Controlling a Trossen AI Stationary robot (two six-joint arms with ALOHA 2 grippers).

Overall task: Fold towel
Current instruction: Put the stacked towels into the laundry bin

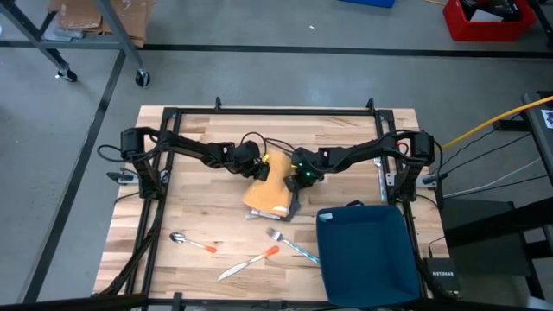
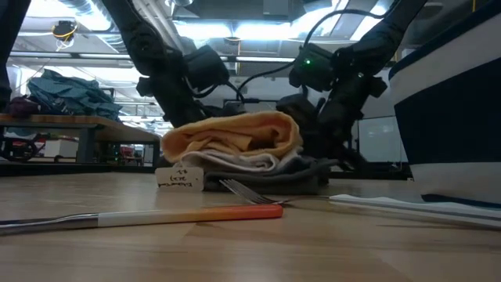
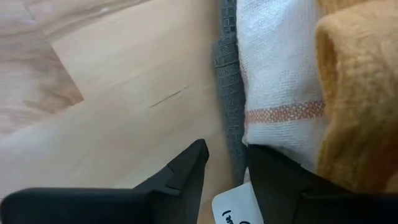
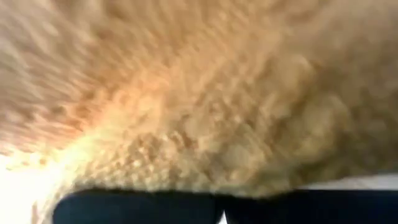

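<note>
A stack of folded towels (image 1: pixel 270 194) lies mid-table: an orange towel (image 2: pixel 235 133) on top, a white one with an orange stripe (image 3: pixel 280 74) under it, a grey one (image 3: pixel 229 93) at the bottom, resting on the wood. A white tag (image 2: pixel 180 178) sticks out at the stack's near end. My left gripper (image 3: pixel 227 165) stands open at the stack's far left edge (image 1: pixel 257 166), with the grey towel's edge running into its gap. My right gripper (image 1: pixel 302 177) is at the stack's far right side, shut, with orange towel right against it (image 4: pixel 221 205). My left gripper slants down over the grey towel's edge (image 3: pixel 231 143). One finger (image 3: pixel 280 180) lies over the white towel and the other (image 3: pixel 180 177) over bare wood; whether either touches cloth I cannot tell. My right gripper is shut on the orange towel (image 4: pixel 205 124), slanting down from the far right. The cloth itself covers the fingertips, so the part held stays hidden.
A dark blue bin (image 1: pixel 367 255) stands at the near right. A spoon (image 1: pixel 192 243), an orange-handled knife (image 1: pixel 248 263) and a fork (image 1: pixel 289 242) lie near the front edge. Bare wood lies left of the stack.
</note>
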